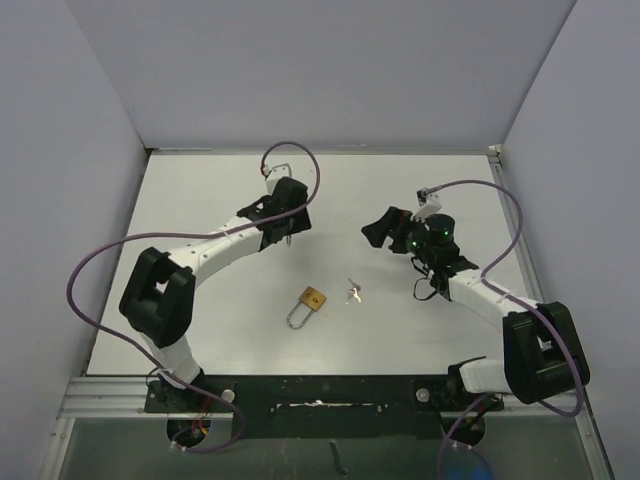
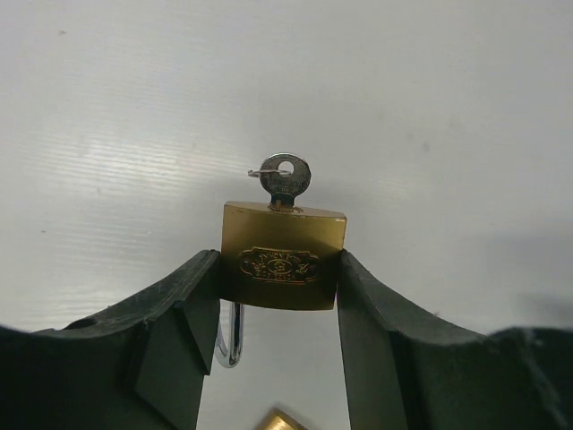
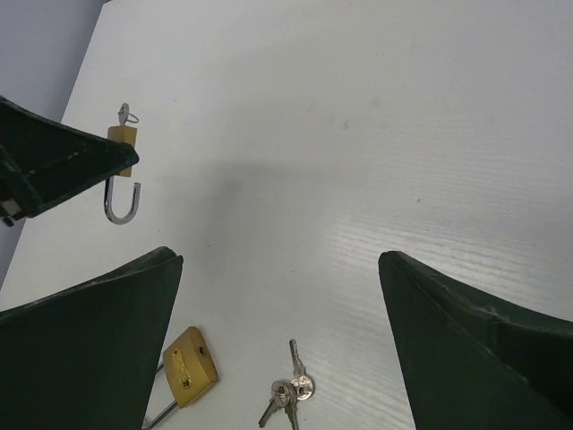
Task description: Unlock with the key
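Reaching from the left base, elbow raised, forearm angled inward over the bench (image 1: pixel 200 190) to a spot beyond the loose padlock (image 1: pixel 313 298) lying flat there. Ending in the left gripper (image 1: pixel 285 225), half closed and pinching a second brass padlock (image 2: pixel 283 255) by its two narrow edges, one finger on each, stamped face toward the wrist camera. Carrying a key (image 2: pixel 285 177) seated in that padlock's end, pointing away from the wrist. Coming in from the right base, forearm slanted inward, to the right gripper (image 1: pixel 378 232), spread wide and holding nothing, beyond and right of the loose padlock and apart from the left gripper. Hard to make out the held padlock from above, tucked under the left gripper. Shows most of the shackle (image 2: pixel 231 340) beside a finger in the left wrist view; shows it as an open hook in the right wrist view. Cuts the loose padlock to a sliver at the left wrist view's bottom edge. Cannot read the stamp. Just right of the loose padlock, not touching it, a small bunch of keys (image 1: pixel 353 292).
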